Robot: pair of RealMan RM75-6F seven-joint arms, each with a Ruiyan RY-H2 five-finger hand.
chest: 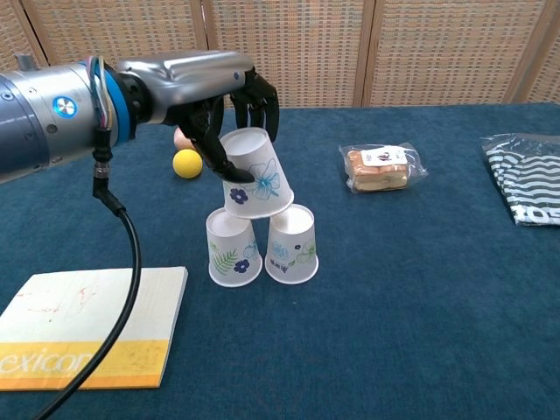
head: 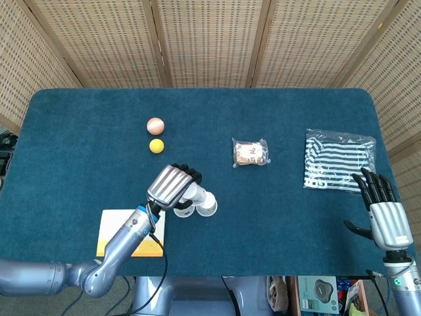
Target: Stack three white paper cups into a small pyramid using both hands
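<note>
Two white paper cups with plant prints stand upside down side by side on the blue table, the left one (chest: pixel 233 248) and the right one (chest: pixel 292 244). My left hand (chest: pixel 229 101) grips a third cup (chest: pixel 255 174), upside down and tilted, right above the gap between them. I cannot tell whether it touches their tops. In the head view the left hand (head: pixel 173 185) covers most of the held cup (head: pixel 197 193) and the left cup; the right cup (head: pixel 208 205) shows. My right hand (head: pixel 383 211) hovers open at the table's front right corner, far from the cups.
A yellow-and-white book (chest: pixel 83 326) lies front left. A yellow ball (chest: pixel 186 163) and a pink ball (head: pixel 155 124) sit behind the cups. A wrapped snack (chest: pixel 381 168) lies mid-table, and a striped bag (head: pixel 338 160) at the right near the right hand.
</note>
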